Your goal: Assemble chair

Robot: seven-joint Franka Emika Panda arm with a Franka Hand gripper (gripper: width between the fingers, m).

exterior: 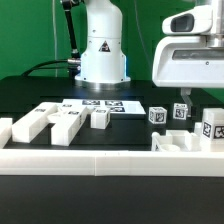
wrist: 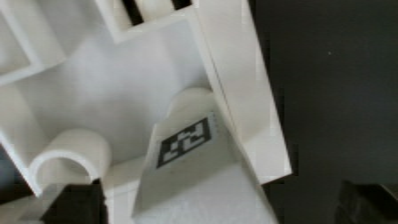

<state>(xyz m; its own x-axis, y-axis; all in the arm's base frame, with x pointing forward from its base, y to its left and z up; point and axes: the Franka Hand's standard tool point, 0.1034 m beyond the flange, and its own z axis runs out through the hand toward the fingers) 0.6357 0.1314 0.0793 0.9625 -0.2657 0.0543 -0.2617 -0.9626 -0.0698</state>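
Chair part [wrist: 178, 100] beneath the gripper [wrist: 222, 203] — fingers [wrist: 68, 200] spread, grasping nothing.
Long axis crosses the gripper's closing line; seemingly clear of both fingers — blurry.

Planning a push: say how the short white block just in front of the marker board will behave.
The short white block looks like rigid plastic, so it probably won't flex. Squat and flat-sided, it should slide rather than roll or tip.

Green wall [exterior: 30, 30], black tabletop [exterior: 25, 95]
Pretty plain setup: wall's flat green, tabletop's matte and evenly lit, with a low white rail [exterior: 100, 170] running along the near edge.
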